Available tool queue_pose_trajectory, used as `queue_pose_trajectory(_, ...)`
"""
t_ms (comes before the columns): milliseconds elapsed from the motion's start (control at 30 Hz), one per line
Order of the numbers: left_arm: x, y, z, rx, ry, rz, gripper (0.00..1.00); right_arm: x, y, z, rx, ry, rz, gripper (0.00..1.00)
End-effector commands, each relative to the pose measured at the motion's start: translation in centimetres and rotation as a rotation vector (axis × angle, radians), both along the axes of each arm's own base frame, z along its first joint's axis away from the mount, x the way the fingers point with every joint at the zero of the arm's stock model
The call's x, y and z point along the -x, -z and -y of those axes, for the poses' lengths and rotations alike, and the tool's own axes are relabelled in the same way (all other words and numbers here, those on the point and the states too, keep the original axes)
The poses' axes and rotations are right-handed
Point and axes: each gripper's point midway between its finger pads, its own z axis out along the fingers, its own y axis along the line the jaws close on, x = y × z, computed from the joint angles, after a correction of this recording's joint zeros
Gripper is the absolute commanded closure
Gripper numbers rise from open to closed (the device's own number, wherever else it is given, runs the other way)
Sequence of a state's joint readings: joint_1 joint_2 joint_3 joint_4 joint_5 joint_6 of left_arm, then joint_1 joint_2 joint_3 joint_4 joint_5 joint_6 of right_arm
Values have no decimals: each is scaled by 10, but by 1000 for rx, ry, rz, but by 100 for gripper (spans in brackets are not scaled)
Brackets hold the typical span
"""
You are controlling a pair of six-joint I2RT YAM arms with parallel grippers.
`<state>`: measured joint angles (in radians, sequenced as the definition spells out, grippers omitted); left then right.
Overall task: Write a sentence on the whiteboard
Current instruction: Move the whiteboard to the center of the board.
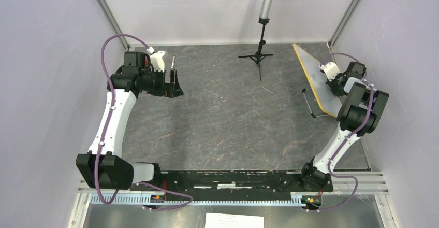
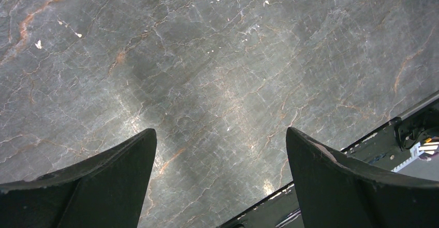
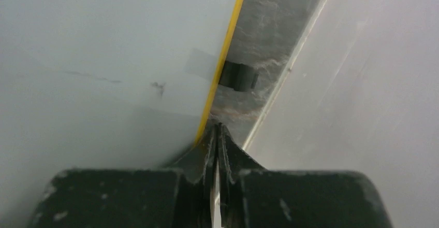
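Observation:
The whiteboard [image 1: 312, 76] stands tilted on edge at the table's far right, its thin yellow rim showing. In the right wrist view its pale face [image 3: 103, 57] fills the left, bare but for a small dark smudge; the sentence is out of view. My right gripper [image 1: 331, 83] is at the board's right edge. Its jaws [image 3: 217, 129] are pressed together with nothing visible between them, the tips right at the yellow rim. My left gripper [image 1: 173, 83] hangs over bare table at the far left, wide open [image 2: 221, 150] and empty.
A black tripod [image 1: 257, 57] with a grey pole stands at the back centre. A wire loop [image 1: 309, 103] juts from the board's near end and a black clip [image 3: 239, 76] sits behind its rim. A white paper sheet [image 1: 234, 221] lies at the near edge. The side wall [image 3: 362, 83] is close to the board.

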<state>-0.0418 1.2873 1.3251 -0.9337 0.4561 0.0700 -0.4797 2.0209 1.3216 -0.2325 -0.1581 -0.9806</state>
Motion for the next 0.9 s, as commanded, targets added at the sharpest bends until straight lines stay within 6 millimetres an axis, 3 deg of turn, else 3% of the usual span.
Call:
queue_pose_trajectory(0,-1,-22,7,39,12,65,0,64,60,-87,-278,-71,-264,94)
queue_pose_trajectory(367,-3,-16,11,45,23,46,0,93,56,-144,-367,-111,-294,95)
queue_pose_trajectory(867,-2,-12,14,58,30,34,0,150,64,-219,-442,-254,-372,95)
